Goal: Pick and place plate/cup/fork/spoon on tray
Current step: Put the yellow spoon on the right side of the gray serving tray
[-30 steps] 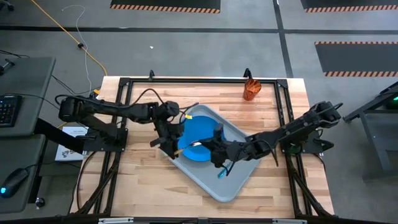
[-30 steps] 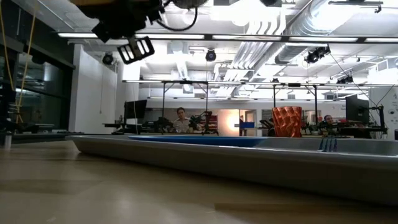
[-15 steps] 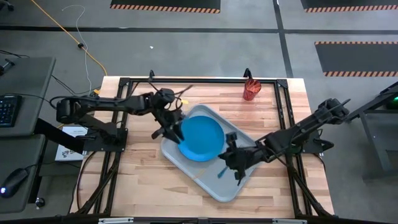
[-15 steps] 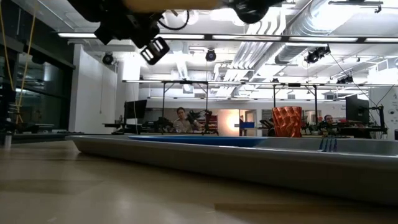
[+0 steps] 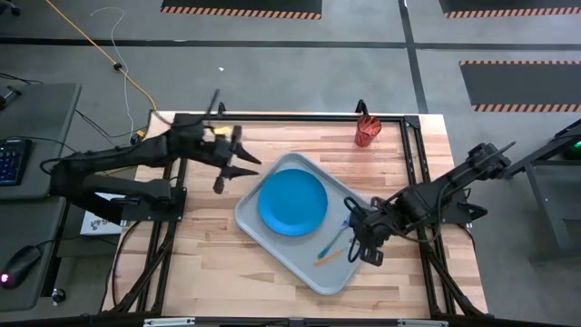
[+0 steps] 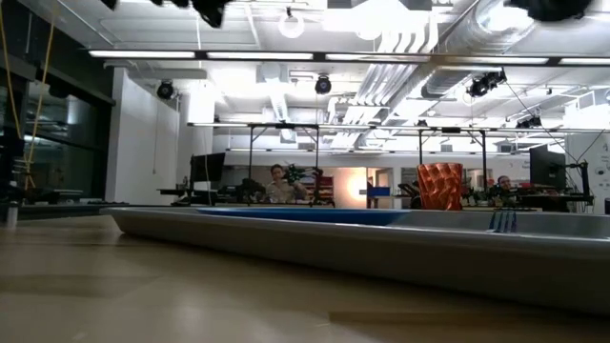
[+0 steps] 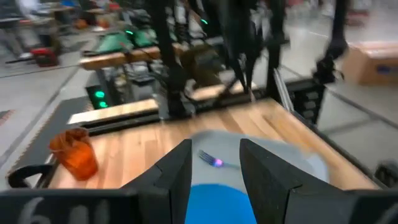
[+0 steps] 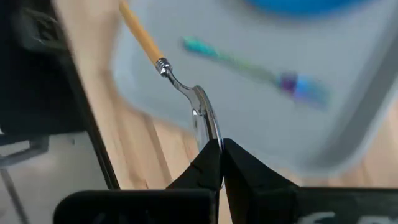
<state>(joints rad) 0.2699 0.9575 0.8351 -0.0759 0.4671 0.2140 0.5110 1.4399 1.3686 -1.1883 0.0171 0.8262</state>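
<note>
The pale grey tray lies mid-table with the blue plate flat on its far left part. The teal-handled fork lies on the tray's floor right of the plate. My right gripper points steeply down over the tray's right part, shut on the orange-handled spoon. My left gripper hovers open and level above bare wood left of the tray, holding nothing; its wrist view looks past its fingers at plate, fork and cup. The red-orange cup stands upright at the far edge. My right gripper pinches the spoon's silver bowl at its tip between the two fingers, coming from above, in line with the spoon. The orange handle slants away from the fingers over the tray; whether its free end touches the tray I cannot tell.
A black frame rail borders the table on all sides. Bare wood lies left of the tray and along the near edge. In the low view the tray's rim spans the picture, with a workshop and people behind.
My left gripper has risen from mid-air beside the spoon's handle and drawn back toward the table's far left, turning level. The plate still lies flat on the tray. My right gripper has gone toward the right edge and tipped to point down, taking the spoon along.
</note>
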